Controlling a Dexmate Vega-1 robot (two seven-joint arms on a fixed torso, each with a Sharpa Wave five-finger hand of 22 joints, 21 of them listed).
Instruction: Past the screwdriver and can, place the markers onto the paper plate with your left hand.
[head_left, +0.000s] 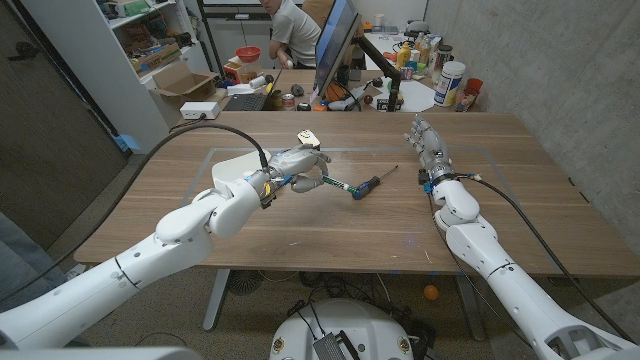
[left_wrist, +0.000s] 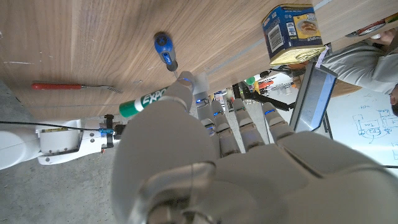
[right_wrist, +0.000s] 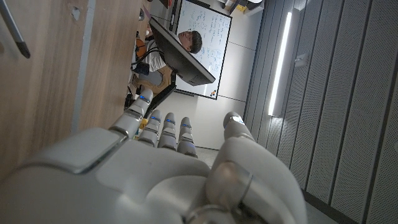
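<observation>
Holding a green marker up off the surface, the left hand sits mid-table with its fingers curled around the barrel — the left wrist view shows the printed body poking out past the thumb side. That's the pickup done, by the look of it, for this marker at least. The paper plate lies just beside that hand, partly hidden under the wrist and forearm, and I can't make out any marker on the bare part of it, so the drop-off itself looks not yet done.

Out past the fingers lies the screwdriver with its blue handle, close to the hand; in the head view the green marker in the fingers points toward it. The can stands on the surface beyond, seen in the left wrist view, and a red-handled fork lies off to the side.

Over on the other side, the right hand waits near the far edge, fingers stretched out, holding nothing.

What's left, I'd judge: swing the marker over the plate, let go, and fetch any others.
</observation>
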